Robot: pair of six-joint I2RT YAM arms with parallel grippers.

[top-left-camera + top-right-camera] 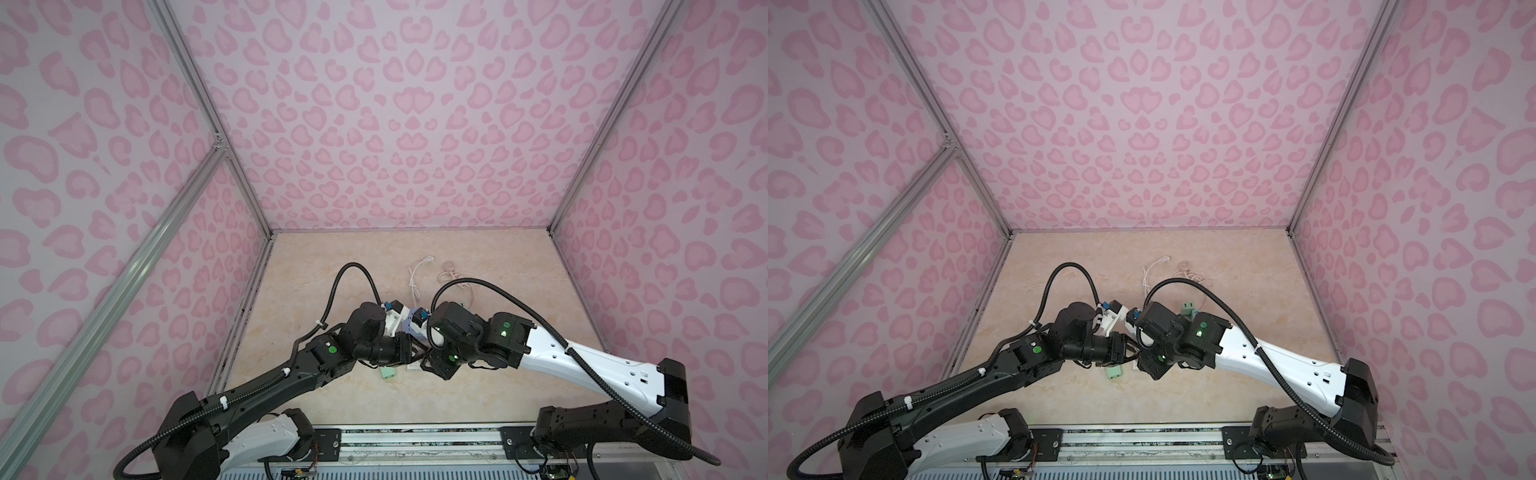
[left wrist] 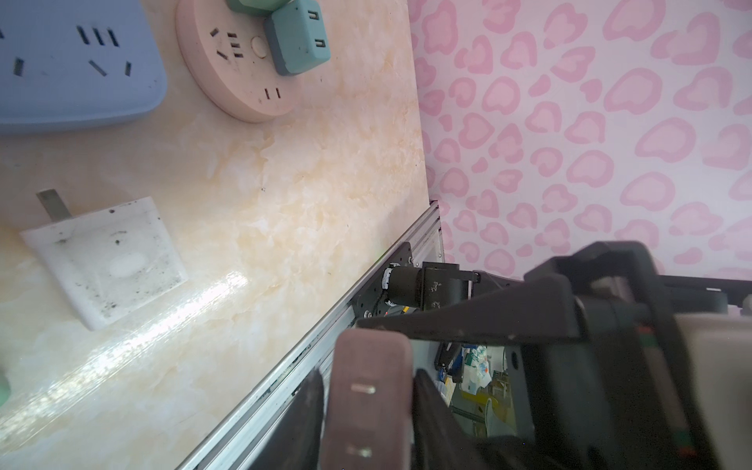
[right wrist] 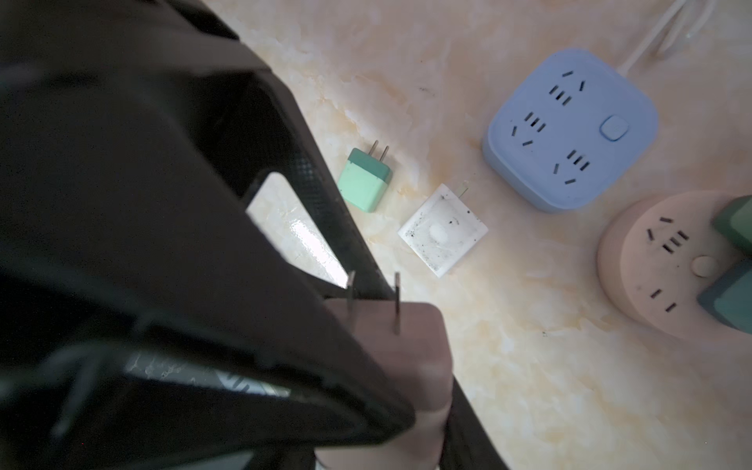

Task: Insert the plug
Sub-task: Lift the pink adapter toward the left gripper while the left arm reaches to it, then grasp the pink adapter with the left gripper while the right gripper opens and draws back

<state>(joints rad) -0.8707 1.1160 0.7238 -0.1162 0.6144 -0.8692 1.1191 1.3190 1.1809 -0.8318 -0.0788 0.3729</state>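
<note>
the mauve plug (image 2: pixel 368 407) is off the table (image 2: pixel 252 228), caught between both grippers, on the robot-base side of the blue power strip (image 3: pixel 569 130) and well apart from it. the left gripper (image 2: pixel 368 390) is clamped on it: in the left wrist view a dark finger (image 2: pixel 311 411) presses each side of the plug, whose two-pronged face is turned to that camera. the right gripper (image 3: pixel 411 378) grips the plug's other end. in the right wrist view the body runs back toward that wrist with one finger (image 3: pixel 468 423) flat against its side; the other is hidden behind the left gripper's black body. the prongs stick out past the right gripper's fingertips.

a white plug (image 3: pixel 442 230) lies flat on the table just beside the blue power strip, between the strip and the held plug. a green plug (image 3: pixel 366 181) lies a little farther from the strip, beside the white one. a pink round power strip (image 3: pixel 667 264) sits just beside the blue one, apart from it, with two green chargers (image 2: pixel 299 38) seated in its top. in both top views the wrists meet on the base side of the blue power strip (image 1: pixel 409 328).
</note>
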